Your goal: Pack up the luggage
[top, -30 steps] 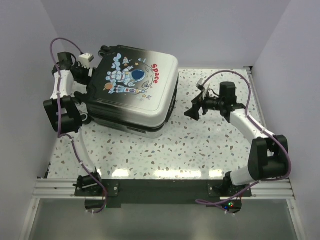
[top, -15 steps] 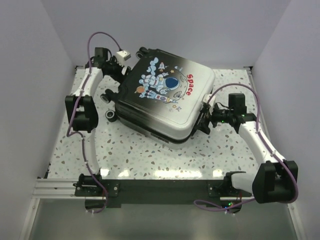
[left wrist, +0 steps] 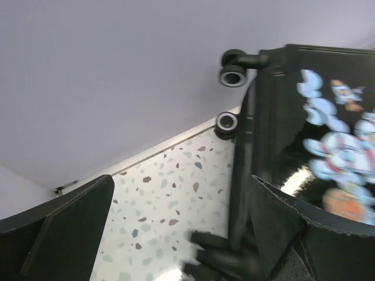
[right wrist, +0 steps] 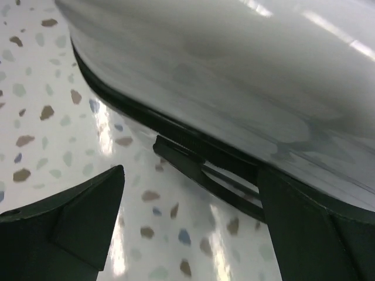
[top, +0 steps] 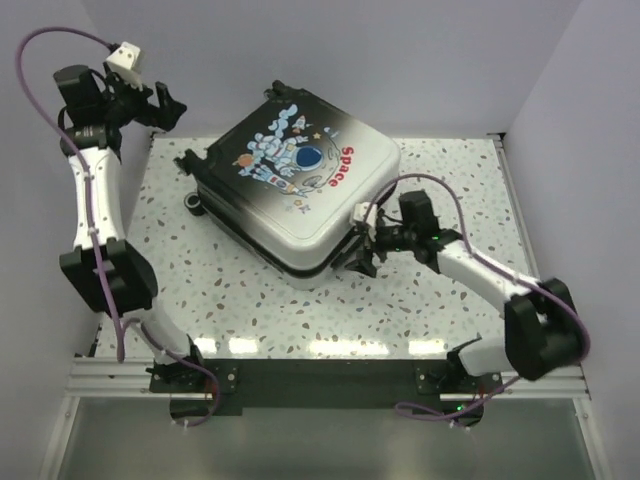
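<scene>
The luggage point(top: 300, 190) lies flat and closed on the speckled table, astronaut print and red "Space" word facing up, its wheels point(top: 192, 200) toward the left. My left gripper point(top: 168, 106) is open and empty, raised at the far left, apart from the case. The left wrist view shows the case's black end point(left wrist: 316, 117) and two wheels point(left wrist: 233, 75) to the right of the gripper point(left wrist: 181, 228). My right gripper point(top: 358, 255) is open at the case's near right edge. In the right wrist view the gripper point(right wrist: 190, 228) straddles a black handle point(right wrist: 205, 175) under the white shell point(right wrist: 234, 64).
The speckled table point(top: 420, 290) is enclosed by white walls point(top: 560, 90) at the back and on both sides. A black mounting rail point(top: 320, 375) runs along the near edge. No other loose objects show.
The luggage has turned and slid toward the table's middle. My left arm let go of the wheel end and rose to the far left. My right gripper moved to the case's near right edge.
</scene>
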You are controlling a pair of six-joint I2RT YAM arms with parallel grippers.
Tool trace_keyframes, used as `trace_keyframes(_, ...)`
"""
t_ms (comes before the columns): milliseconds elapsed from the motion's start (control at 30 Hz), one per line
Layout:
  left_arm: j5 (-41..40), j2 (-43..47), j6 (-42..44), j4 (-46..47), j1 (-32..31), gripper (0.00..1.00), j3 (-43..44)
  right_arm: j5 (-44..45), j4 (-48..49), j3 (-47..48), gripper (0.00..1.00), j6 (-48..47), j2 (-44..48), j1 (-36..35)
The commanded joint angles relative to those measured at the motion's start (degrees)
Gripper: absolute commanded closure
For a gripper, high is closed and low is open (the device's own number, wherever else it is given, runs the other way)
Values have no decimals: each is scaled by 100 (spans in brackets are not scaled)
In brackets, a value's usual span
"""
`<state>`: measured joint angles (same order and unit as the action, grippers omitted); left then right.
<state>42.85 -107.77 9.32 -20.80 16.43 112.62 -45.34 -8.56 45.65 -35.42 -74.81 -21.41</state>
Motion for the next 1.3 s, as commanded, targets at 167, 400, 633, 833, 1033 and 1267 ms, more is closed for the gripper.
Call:
trace_keyframes(167, 786, 2908, 1061, -467, -148, 0, -2969, -151, 3138, 1409, 1, 1537, -2432, -1734)
trace_keyframes(400, 1148, 4691, 3010, -2224, -716, 7, -4335, -133, 3572, 1351, 1, 2775, -1882, -1630)
trace_keyframes(633, 374, 6188, 4235, -2456, -2152, 13, -5899, 1777, 2475, -72, 10, 3814, 324, -1050)
trace_keyframes(833, -48, 6706, 4674, -1806, -2337, 19, -6892, 2775, 2516, -978, 35, 4096, 898, -1145)
trace_keyframes(1033, -31, 6874, 5352, -1946, -2469, 19, -7377, 3698, 3816, -1076, 53, 4157, -252, -1717)
trace_keyframes(1267, -294, 6409, 5194, -1832, -2740, 21, -7403, 3646, 5338, -918, 56, 4008, -1176, -1928)
